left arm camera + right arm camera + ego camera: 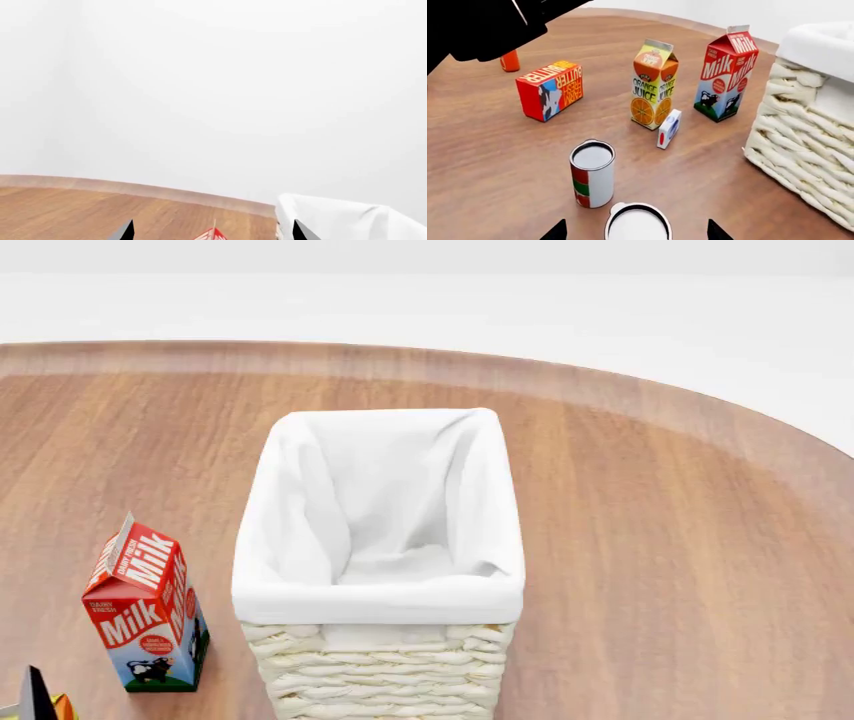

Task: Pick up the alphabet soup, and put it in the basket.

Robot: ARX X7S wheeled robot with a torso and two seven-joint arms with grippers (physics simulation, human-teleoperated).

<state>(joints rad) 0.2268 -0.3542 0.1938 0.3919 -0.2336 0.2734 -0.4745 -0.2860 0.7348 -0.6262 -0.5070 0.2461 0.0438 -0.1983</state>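
The right end effector is open, its fingertips spread to either side of a can of which only the lid shows. Judging by that alignment, this can is the alphabet soup, though no label confirms it. It stands on the tabletop near the basket, out from its wicker wall.

A second can, banded red, green and white, stands just beside it, farther from the basket. A finger coming down could clip it and tip it, or the grasp could go to the wrong can altogether. A small white box and the orange juice carton stand beyond and could be knocked by a wide sweep.

The basket is tall, so a low carry risks striking its cloth rim.

The left end effector is open and empty well back from the milk carton.
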